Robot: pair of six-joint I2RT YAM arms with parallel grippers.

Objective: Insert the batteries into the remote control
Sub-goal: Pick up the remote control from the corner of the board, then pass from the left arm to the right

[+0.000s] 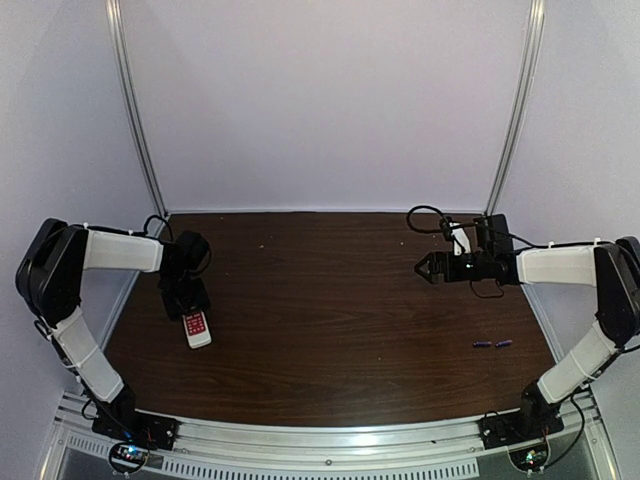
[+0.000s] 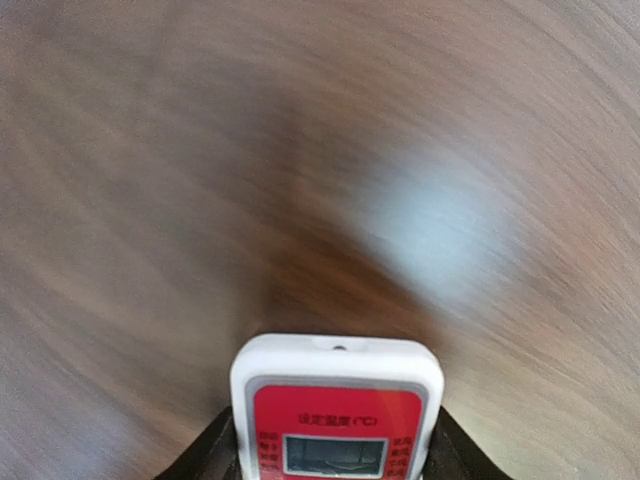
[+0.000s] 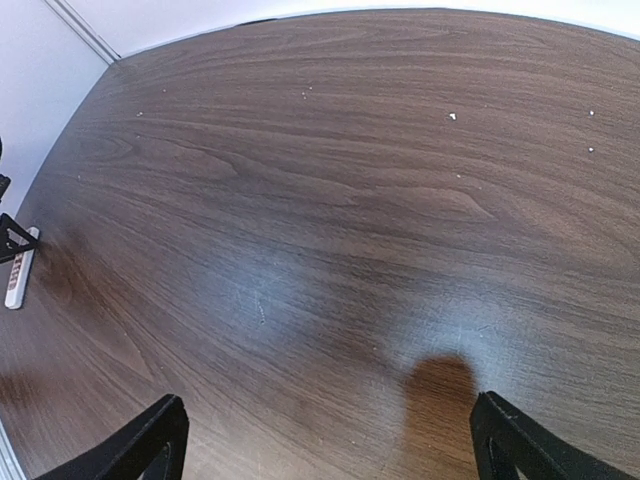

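Note:
The remote control (image 1: 197, 329) is held up above the left of the dark wooden table, red face with pale buttons up. My left gripper (image 1: 191, 314) is shut on it. In the left wrist view the remote (image 2: 337, 400) sits between the two black fingers (image 2: 205, 458), its small display facing up. It also shows small at the far left of the right wrist view (image 3: 21, 268). Two purple-blue batteries (image 1: 492, 344) lie end to end near the right edge. My right gripper (image 1: 424, 267) hangs above the table's right half, open and empty, its jaws (image 3: 330, 450) wide apart.
The table (image 1: 330, 300) is walled by white panels with metal posts (image 1: 135, 110) at the back corners. An aluminium rail (image 1: 330, 440) runs along the near edge. Small pale specks (image 3: 452, 116) dot the far wood.

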